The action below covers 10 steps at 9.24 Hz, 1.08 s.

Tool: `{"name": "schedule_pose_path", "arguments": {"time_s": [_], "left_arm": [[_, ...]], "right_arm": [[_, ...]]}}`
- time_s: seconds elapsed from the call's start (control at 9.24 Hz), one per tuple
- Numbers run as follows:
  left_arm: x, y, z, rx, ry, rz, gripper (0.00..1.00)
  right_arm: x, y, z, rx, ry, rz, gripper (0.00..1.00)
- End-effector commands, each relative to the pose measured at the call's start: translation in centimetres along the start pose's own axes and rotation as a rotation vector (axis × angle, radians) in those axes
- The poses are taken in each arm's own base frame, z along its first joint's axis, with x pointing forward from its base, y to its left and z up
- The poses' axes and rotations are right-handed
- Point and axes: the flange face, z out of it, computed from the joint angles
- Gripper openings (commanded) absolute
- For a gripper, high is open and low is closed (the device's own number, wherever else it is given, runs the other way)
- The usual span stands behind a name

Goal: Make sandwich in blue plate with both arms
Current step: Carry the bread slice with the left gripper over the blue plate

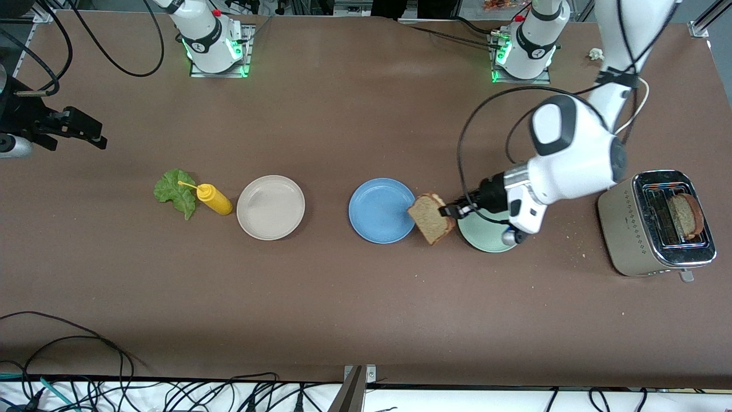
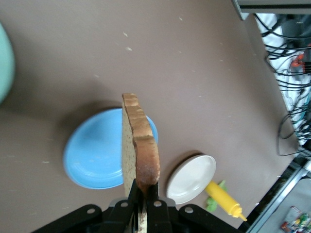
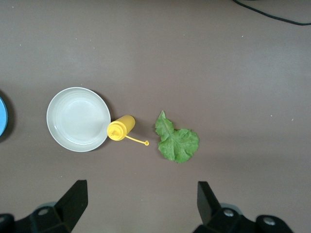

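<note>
Toaster (image 1: 652,226) sits nearest the front camera, at the left arm's end of the tabletop (image 1: 343,309), with one brown bread slice (image 1: 685,216) standing in its slot. Across the row from the right arm's end: lettuce leaf (image 1: 174,191), yellow sauce bottle (image 1: 213,198) lying on its side just beside and partly over it, beige-white plate (image 1: 270,207), blue plate (image 1: 381,210), pale green plate (image 1: 483,233). Blue plate is bare, roughly mid-tabletop. Right tool (image 3: 141,201) hangs high over the lettuce and bottle, jaws wide, holding nothing; that arm waits. Left tool (image 1: 452,210) is clamped on a second bread slice (image 1: 433,217) by one edge, slice held tilted, over the gap between blue and pale green plates, overlapping the blue plate's rim. Left wrist view shows the crust (image 2: 143,145) edge-on with the blue plate below it.
</note>
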Motion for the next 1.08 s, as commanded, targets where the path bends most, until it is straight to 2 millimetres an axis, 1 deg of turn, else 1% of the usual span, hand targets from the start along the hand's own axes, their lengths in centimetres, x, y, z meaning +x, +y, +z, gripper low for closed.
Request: {"name": "schedule_pose_path", "arguments": {"time_s": [0.0, 0.11, 0.32, 0.43, 0.54, 0.65, 0.76, 0.97], "left_arm": [[-4.9, -0.2, 3.3, -0.111, 0.072, -0.058, 0.0], [-6.5, -0.1, 5.0, -0.144, 0.101, -0.061, 0.0], [-8.1, -1.1, 8.4, -0.142, 0.147, -0.045, 0.0], [-8.8, -1.1, 9.5, -0.142, 0.154, -0.035, 0.0], [-8.9, -1.4, 10.4, -0.142, 0.159, -0.037, 0.0], [-9.3, -1.5, 11.8, -0.144, 0.165, -0.034, 0.0], [-9.3, -1.5, 12.5, -0.153, 0.179, -0.036, 0.0], [-10.1, -1.8, 14.3, -0.136, 0.162, -0.028, 0.0]], "right_arm": [[-0.2, -0.1, -0.7, -0.003, -0.001, -0.001, 1.0], [-0.2, -0.1, -0.7, -0.003, -0.001, -0.001, 1.0], [-0.2, -0.1, -0.7, -0.003, -0.001, -0.001, 1.0], [-0.2, -0.1, -0.7, -0.003, -0.001, 0.0, 1.0], [-0.2, -0.1, -0.7, -0.003, -0.001, -0.001, 1.0], [-0.2, -0.1, -0.7, -0.003, -0.001, 0.0, 1.0], [-0.2, -0.1, -0.7, -0.003, -0.001, -0.001, 1.0], [-0.2, -0.1, -0.7, -0.003, -0.001, -0.001, 1.0]]}}
